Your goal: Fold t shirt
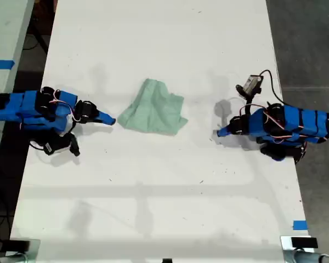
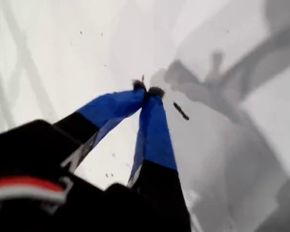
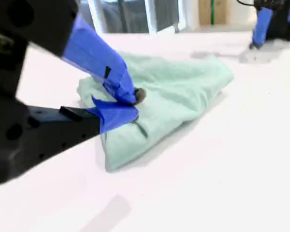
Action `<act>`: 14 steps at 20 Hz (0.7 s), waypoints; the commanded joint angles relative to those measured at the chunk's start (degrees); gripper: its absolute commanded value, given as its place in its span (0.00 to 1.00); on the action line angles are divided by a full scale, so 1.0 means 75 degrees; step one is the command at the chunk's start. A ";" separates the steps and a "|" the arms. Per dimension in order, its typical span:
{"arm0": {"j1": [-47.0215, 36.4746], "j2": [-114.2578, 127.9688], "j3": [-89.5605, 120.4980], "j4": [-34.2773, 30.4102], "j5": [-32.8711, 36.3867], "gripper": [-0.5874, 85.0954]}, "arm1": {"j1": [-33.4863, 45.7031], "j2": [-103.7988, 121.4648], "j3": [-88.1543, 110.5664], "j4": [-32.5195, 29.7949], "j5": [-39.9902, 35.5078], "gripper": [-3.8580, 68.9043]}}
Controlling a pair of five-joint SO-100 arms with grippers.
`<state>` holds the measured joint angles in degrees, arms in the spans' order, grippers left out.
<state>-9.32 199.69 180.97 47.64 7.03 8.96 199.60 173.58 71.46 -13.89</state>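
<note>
Exterior view: white table (image 1: 153, 208), dark floor (image 1: 310, 44).

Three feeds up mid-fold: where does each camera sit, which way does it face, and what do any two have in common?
Exterior view: overhead, looking straight down on the white table, the t shirt and both arms.
First wrist view: rides my first gripper, facing bare tabletop past closed fingertips.
Second wrist view: rides my second gripper, looking low across the table at the t shirt.
Shared: exterior and second wrist views both show the t shirt.

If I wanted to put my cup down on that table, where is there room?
The table is bare along the exterior view's bottom, and again along its top, beyond the t shirt. The middle band is crowded: my second gripper, shirt, my first gripper.
</note>
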 commanded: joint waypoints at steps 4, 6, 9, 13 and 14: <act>-0.0152 0.0891 0.0246 0.0246 -0.0199 0.00 | 0.0234 0.0176 0.0410 0.0293 0.0656 0.07; -0.0164 0.0891 0.0246 0.0281 -0.0199 0.00 | 0.0293 0.0176 0.0422 0.0340 0.0797 0.07; -0.0188 0.0891 0.0246 0.0305 -0.0211 0.00 | 0.0305 0.0176 0.0422 0.0469 0.1102 0.07; -0.0211 0.0891 0.0246 0.0305 -0.0223 0.00 | 0.0352 0.0176 0.0434 0.0492 0.1137 0.07; -0.0211 0.0891 0.0246 0.0305 -0.0223 0.00 | 0.0352 0.0176 0.0434 0.0492 0.1137 0.07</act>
<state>-10.28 206.02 182.46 49.66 6.33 10.99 200.21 174.29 74.97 -5.89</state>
